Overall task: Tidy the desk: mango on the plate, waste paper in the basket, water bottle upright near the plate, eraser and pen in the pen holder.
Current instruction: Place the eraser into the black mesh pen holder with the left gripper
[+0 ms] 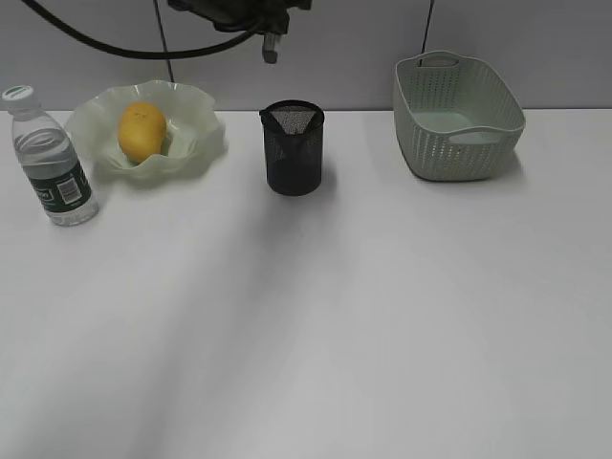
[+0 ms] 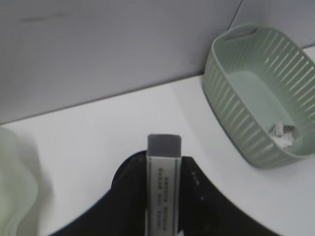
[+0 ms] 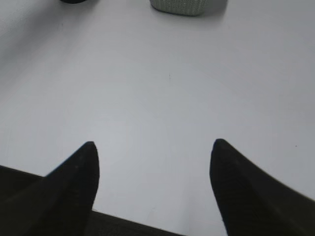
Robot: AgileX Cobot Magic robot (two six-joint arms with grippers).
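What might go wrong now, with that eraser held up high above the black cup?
The left gripper holds the eraser well above the pen holder. Released off-centre, it might clip the rim and bounce onto the desk.

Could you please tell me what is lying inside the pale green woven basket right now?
In the left wrist view, the basket holds a crumpled wad of waste paper near its front wall. The rest of its visible floor looks bare; its right end is cut off by the frame.
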